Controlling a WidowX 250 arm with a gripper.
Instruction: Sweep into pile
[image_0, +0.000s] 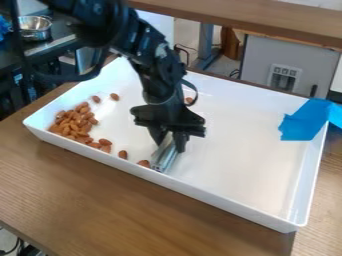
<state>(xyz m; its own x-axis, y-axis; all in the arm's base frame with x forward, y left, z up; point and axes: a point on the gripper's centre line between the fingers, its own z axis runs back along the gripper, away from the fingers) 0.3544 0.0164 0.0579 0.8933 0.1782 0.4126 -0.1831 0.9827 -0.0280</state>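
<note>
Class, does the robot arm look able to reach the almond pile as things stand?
Probably yes: the silvery tool in its jaws is inside the white tray with the almond pile, and only a few loose almonds lie between them.

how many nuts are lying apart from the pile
5: two nuts beyond the pile, two along the tray's near wall toward the gripper, one beside the arm, which may hide more.

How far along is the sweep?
Already piled: most almonds, at the left end of the white tray. In hand: the gripper holds a metallic tool by the near wall. Left, it seems: strays along that wall, two past the pile, one beside the arm.
</note>
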